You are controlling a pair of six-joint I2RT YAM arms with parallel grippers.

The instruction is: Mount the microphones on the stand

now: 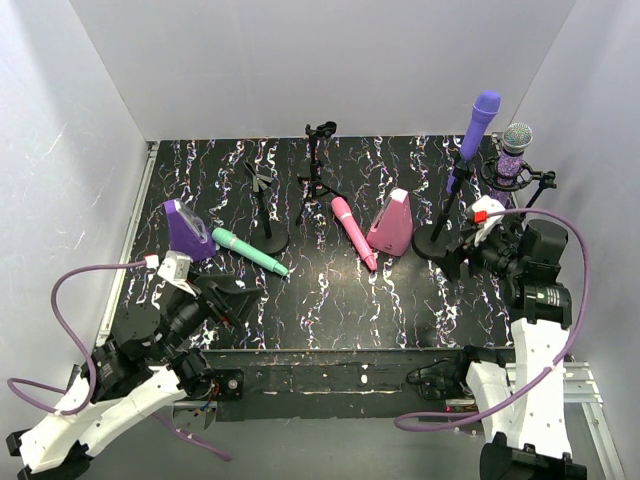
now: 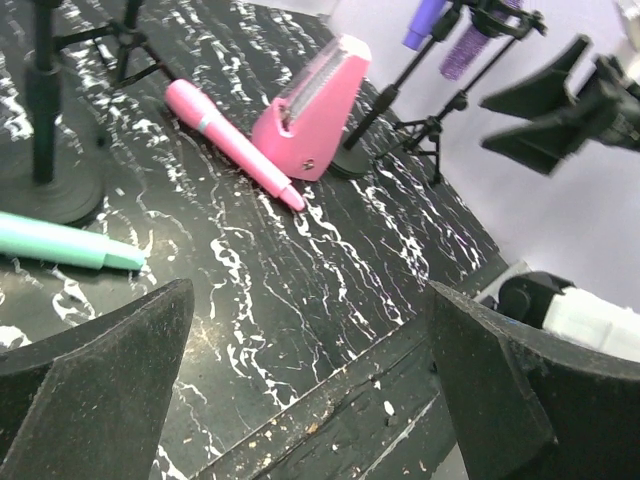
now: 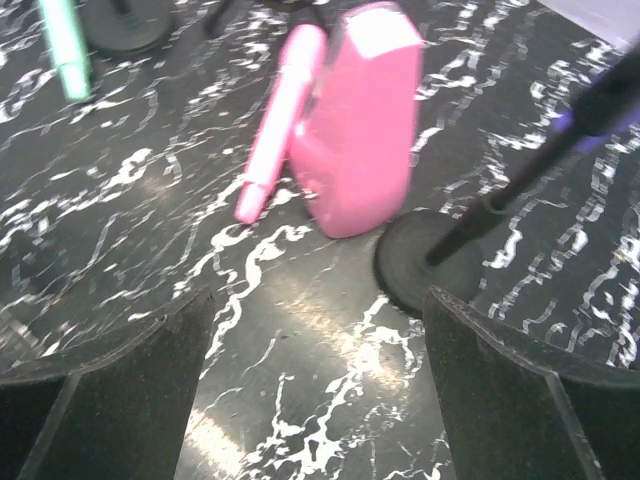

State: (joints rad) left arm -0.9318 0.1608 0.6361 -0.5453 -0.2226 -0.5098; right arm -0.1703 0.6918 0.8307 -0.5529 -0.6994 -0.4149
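The plain purple microphone (image 1: pixel 480 122) sits atop a round-base stand (image 1: pixel 432 243). The glittery purple microphone (image 1: pixel 515 150) sits in a tripod stand at the back right. The mint green microphone (image 1: pixel 248 251) and the pink microphone (image 1: pixel 353 231) lie flat on the table. Two stands are empty: a round-base one (image 1: pixel 266 205) and a tripod (image 1: pixel 319 170). My left gripper (image 1: pixel 235 295) is open and empty, near the front left, in front of the green microphone (image 2: pixel 65 247). My right gripper (image 1: pixel 462 255) is open and empty beside the round base (image 3: pixel 430 265), facing the pink microphone (image 3: pixel 280 120).
A pink wedge block (image 1: pixel 392 223) stands against the pink microphone's right side. A purple wedge block (image 1: pixel 186 228) stands at the left, by the green microphone's head. White walls close in three sides. The table's front edge (image 2: pixel 330 400) lies under my left gripper.
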